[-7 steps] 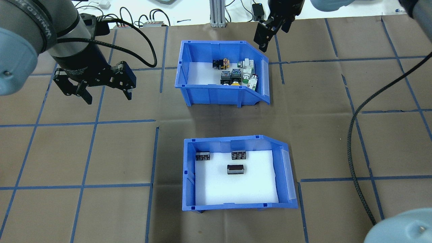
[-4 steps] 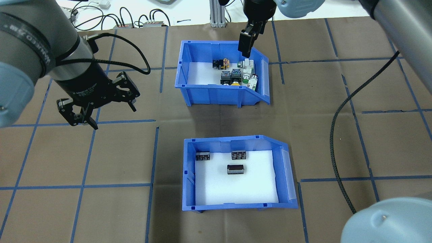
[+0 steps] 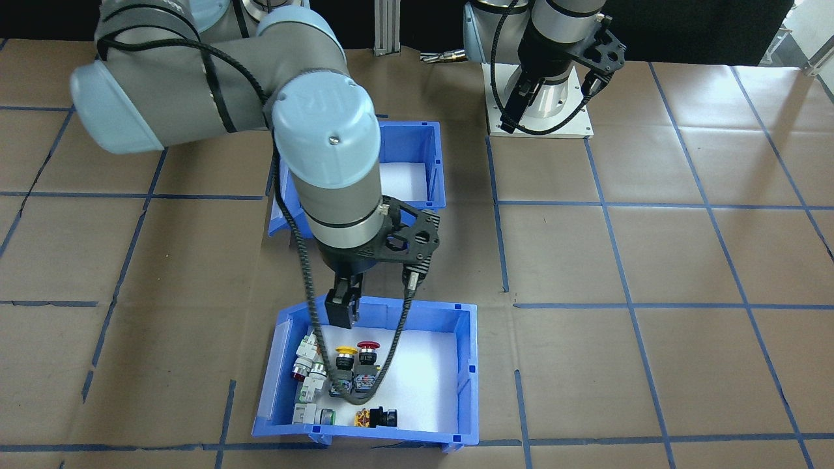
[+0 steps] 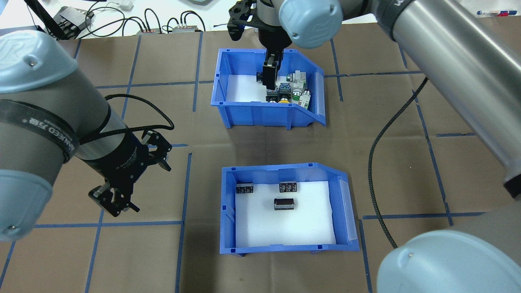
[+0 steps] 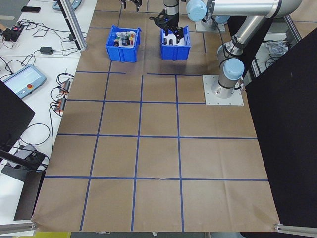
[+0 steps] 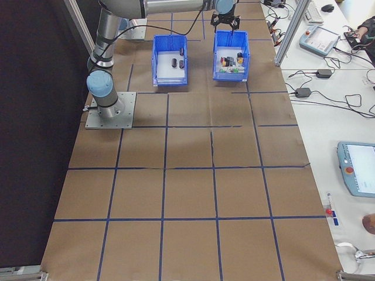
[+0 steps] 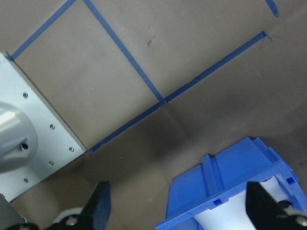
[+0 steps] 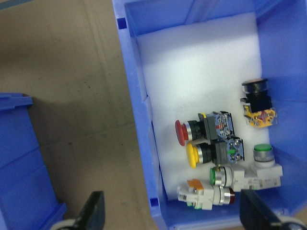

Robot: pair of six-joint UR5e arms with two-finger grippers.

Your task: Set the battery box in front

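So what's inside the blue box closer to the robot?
The battery box holds a white foam liner with three small black batteries lying on it. Nothing covers the inside in the overhead view; only what lies beneath the foam is hidden.

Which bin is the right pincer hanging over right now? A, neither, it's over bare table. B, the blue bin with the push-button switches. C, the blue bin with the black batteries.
B: in the overhead view the right pincer hangs over the switch bin, and its wrist camera looks down on the colored switches; the battery box sits apart, nearer the robot.
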